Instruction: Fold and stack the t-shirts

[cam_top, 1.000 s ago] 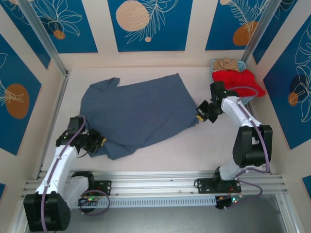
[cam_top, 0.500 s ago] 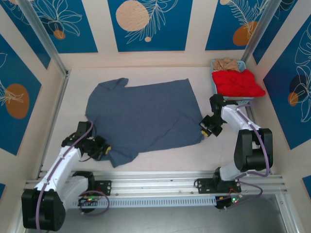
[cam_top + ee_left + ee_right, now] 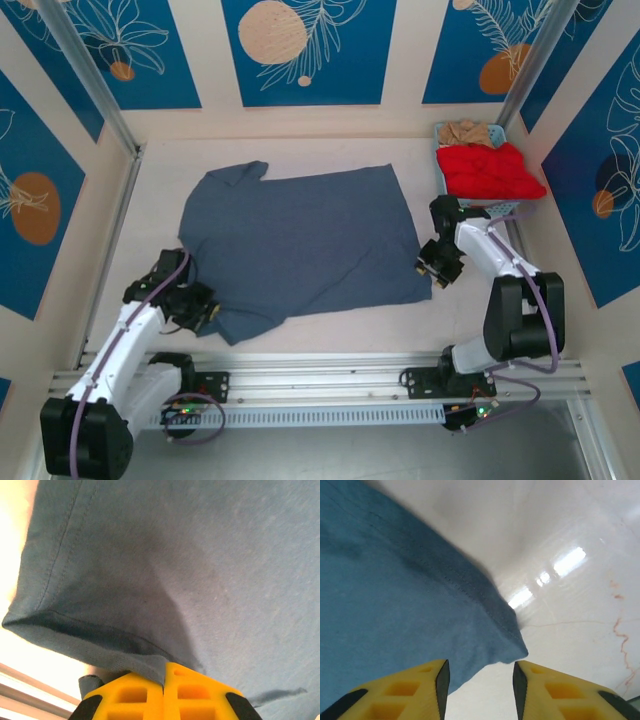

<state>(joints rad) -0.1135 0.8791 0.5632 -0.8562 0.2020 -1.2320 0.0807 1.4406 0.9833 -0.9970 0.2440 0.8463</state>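
Note:
A slate-blue t-shirt (image 3: 300, 245) lies spread flat across the middle of the table. My left gripper (image 3: 207, 312) is shut on its near-left hem corner; the left wrist view shows blue cloth (image 3: 190, 565) pinched between the yellow fingers (image 3: 130, 695). My right gripper (image 3: 436, 272) sits at the shirt's near-right corner with its jaws open. In the right wrist view that corner (image 3: 512, 647) lies loose on the table just ahead of the gap between the fingers. A red t-shirt (image 3: 490, 170) and a beige one (image 3: 466, 131) sit bunched in the basket at the far right.
The light-blue mesh basket (image 3: 441, 160) stands in the far right corner against the wall. Metal posts (image 3: 90, 85) rise at the far left and far right. The arm rail (image 3: 320, 380) runs along the near edge.
Both grippers drew the blue shirt toward the near edge and to the right, flattening it. The right gripper then opened and let go of the shirt's near-right corner.

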